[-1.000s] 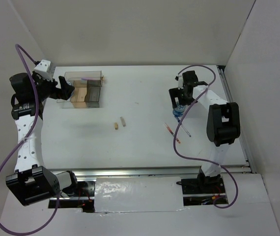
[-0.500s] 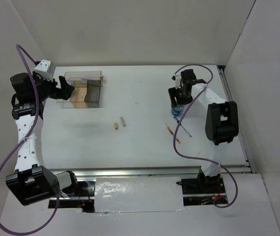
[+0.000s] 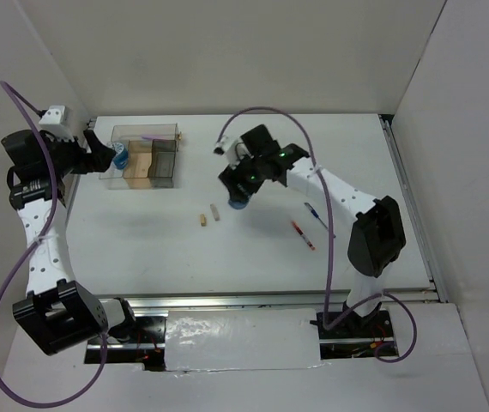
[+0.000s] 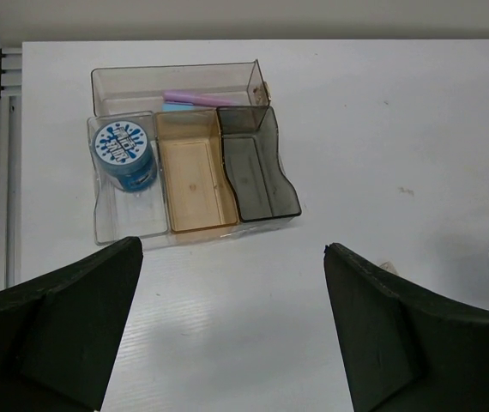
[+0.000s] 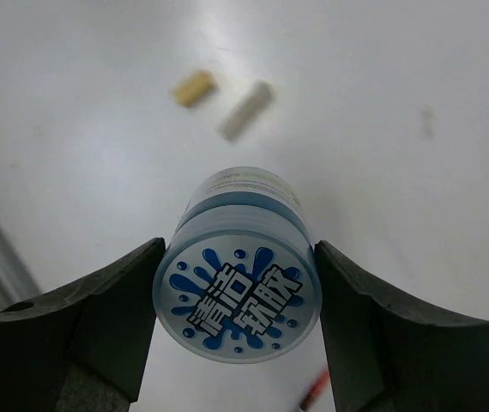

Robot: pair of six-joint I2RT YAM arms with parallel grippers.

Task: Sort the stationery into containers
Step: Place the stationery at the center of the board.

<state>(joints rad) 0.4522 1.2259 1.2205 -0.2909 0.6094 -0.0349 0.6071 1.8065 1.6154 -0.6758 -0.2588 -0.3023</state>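
tub one (image 4: pixel 124 154) in organiser (image 4: pixel 180 75), tub two (image 5: pixel 236 296) clamped by right fingers (image 5: pixel 99 318), left fingers (image 4: pixel 56 335) spread

Glossy clear plastic — the organiser (image 4: pixel 141 81); glossy blue tub (image 5: pixel 236 287); matt white table (image 4: pixel 382 129).

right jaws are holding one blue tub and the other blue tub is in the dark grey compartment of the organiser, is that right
Not quite: the other blue tub sits in the clear end compartment, beside the tan compartment, not in the dark grey compartment, as the left wrist view shows. The right gripper does hold the first blue tub in its jaws.
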